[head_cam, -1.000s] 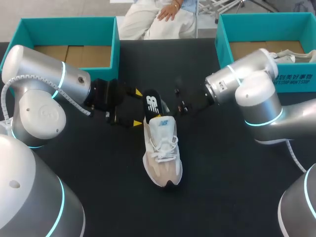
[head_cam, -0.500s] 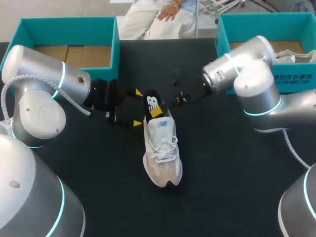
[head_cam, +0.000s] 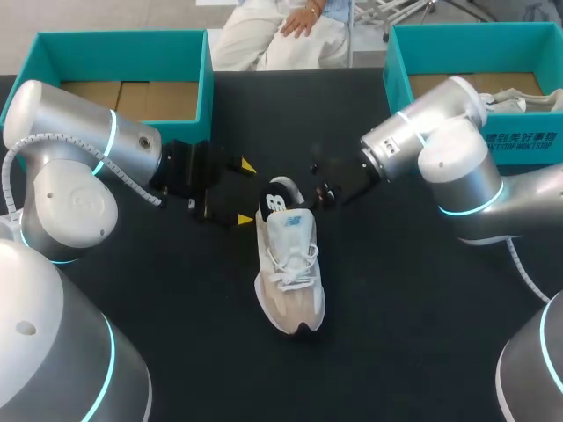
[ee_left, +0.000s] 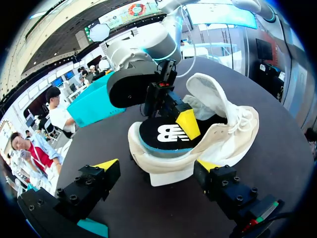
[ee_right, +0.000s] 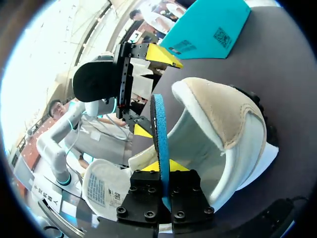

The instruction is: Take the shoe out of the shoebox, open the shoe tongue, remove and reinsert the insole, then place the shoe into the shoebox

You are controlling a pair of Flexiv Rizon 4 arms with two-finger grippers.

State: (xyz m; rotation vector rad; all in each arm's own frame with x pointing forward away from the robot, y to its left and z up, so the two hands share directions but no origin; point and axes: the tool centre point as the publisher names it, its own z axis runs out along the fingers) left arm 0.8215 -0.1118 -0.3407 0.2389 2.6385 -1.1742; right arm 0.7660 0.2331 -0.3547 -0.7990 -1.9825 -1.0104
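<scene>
The beige and white shoe (head_cam: 288, 264) lies mid-table, toe toward me. Its black insole (head_cam: 275, 200) with a white logo sits tilted in the heel opening. My right gripper (head_cam: 303, 198) is shut on the insole's edge. In the right wrist view the blue-edged insole (ee_right: 159, 134) stands on edge between that gripper's (ee_right: 165, 166) fingers, inside the shoe (ee_right: 228, 124). My left gripper (head_cam: 243, 192) is open just left of the heel. The left wrist view shows the gripper (ee_left: 157, 166) astride the shoe's heel (ee_left: 163, 168) without touching it, with the insole (ee_left: 166, 136) beyond.
A teal shoebox (head_cam: 123, 40) with cardboard inside stands at the back left. Another teal shoebox (head_cam: 457, 31) at the back right holds a second shoe (head_cam: 519, 97). Black tabletop surrounds the shoe.
The right gripper closed on the insole and lowered it; the insole now sits deeper in the heel than before. The left arm has not moved.
</scene>
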